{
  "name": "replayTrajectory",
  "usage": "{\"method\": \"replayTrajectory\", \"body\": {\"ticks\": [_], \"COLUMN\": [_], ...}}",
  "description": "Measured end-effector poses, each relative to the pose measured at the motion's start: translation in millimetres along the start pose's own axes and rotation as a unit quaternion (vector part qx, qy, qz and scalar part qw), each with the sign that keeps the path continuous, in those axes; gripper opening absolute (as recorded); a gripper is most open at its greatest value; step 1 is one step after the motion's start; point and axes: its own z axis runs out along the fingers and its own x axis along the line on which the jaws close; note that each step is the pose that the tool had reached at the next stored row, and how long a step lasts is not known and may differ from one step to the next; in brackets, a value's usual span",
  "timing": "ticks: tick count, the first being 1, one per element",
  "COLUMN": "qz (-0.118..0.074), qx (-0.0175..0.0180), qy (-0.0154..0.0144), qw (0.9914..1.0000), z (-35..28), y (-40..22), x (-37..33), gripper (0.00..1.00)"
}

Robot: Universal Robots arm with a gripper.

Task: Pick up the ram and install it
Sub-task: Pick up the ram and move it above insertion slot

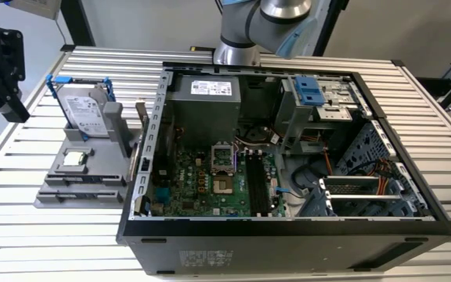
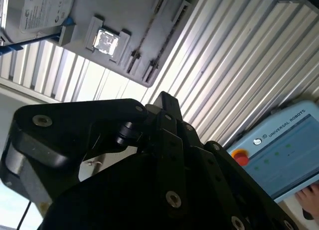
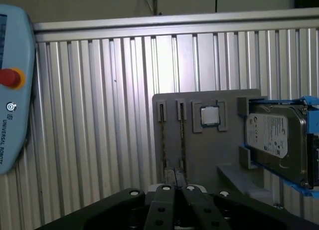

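zero steps done, by my reckoning: the ram [image 3: 163, 135] sits edge-up in the grey holder [image 3: 199, 155] beside the open computer case [image 1: 288, 252], while my gripper [image 3: 177, 190] hangs clear of it, closed on nothing.

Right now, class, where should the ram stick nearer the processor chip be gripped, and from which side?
Grip the ram probably at the middle of its exposed long edge, pinching its two flat faces and coming straight down from above the grey holder. It stands on edge in a narrow slot, so only that edge looks free.
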Motion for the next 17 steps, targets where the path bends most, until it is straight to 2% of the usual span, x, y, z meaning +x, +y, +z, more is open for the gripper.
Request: {"method": "replayTrajectory", "body": {"ticks": [4,5,17], "qz": [-0.002,-0.002,-0.009], "qx": [0.0000,0.0000,-0.0001], "qy": [0.0000,0.0000,0.0001], "qw": [1.00000,1.00000,0.99996], "z": [0.0,0.0,0.0], "y": [0.0,0.0,0.0], "x": [0.0,0.0,0.0], "gripper": [0.00,1.00,1.00]}}
